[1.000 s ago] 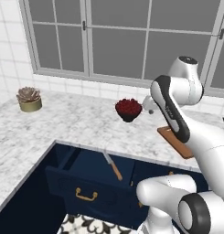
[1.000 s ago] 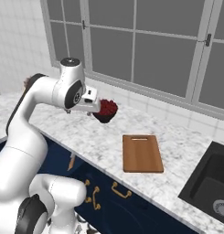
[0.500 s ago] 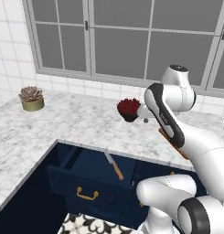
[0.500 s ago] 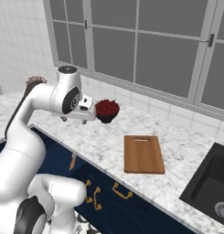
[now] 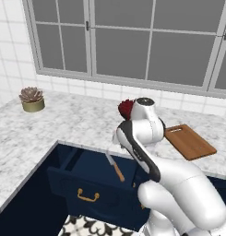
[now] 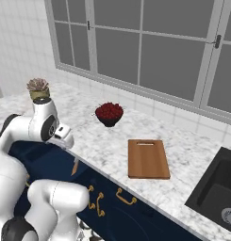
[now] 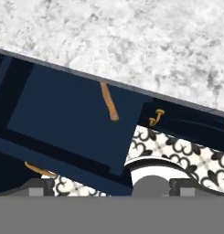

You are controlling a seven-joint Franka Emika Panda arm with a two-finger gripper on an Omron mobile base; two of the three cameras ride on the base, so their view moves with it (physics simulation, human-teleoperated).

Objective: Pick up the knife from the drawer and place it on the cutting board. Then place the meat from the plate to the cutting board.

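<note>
The navy drawer (image 5: 86, 182) stands pulled open below the marble counter. The knife (image 5: 115, 167) lies inside it, silver blade toward the counter and tan handle toward the drawer front. In the hand view only the tan handle of the knife (image 7: 109, 101) shows on the drawer floor (image 7: 67, 116), its blade tucked under the counter lip. My gripper (image 6: 64, 137) hangs open above the drawer's right part, well above the knife and holding nothing. The brown cutting board (image 6: 147, 159) lies bare on the counter to the right. The plate and the meat are out of view.
A dark bowl of red pieces (image 6: 109, 113) sits on the counter behind the drawer. A potted succulent (image 5: 32, 99) stands far left. A black sink (image 6: 219, 188) lies at the right. Gold cabinet handles (image 7: 155, 116) show beside the drawer, above patterned floor tiles.
The arm has swung down and forward from beside the red bowl, bringing the hand low over the open drawer. The jaws have stayed open. Nothing else has moved.
</note>
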